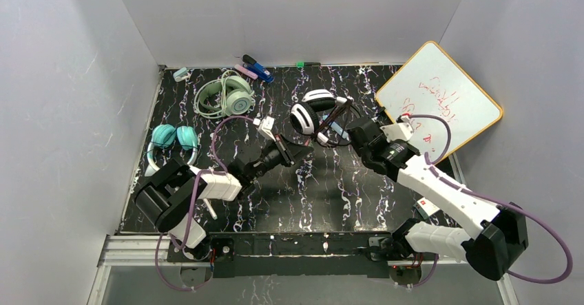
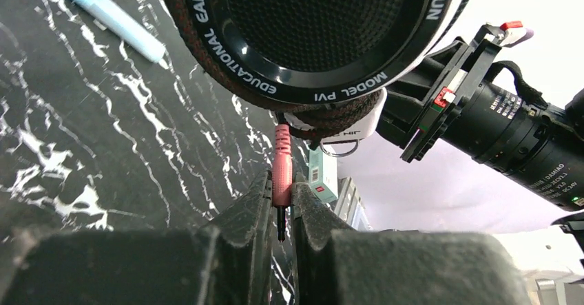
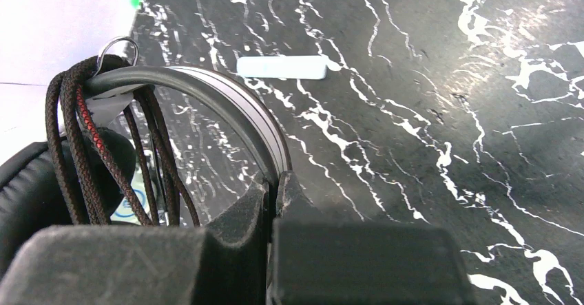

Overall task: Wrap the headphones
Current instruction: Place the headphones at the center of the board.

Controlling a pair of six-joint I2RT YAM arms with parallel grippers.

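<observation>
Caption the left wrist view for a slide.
Left hand pinches the pink audio plug below the black-and-white headphones, over the marble-patterned table.

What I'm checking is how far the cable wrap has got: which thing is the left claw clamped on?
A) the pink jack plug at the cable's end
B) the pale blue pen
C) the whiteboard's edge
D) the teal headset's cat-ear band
A: in the left wrist view the left claw is shut on the pink jack plug, just below the black-and-white headset's ear cup.
</observation>
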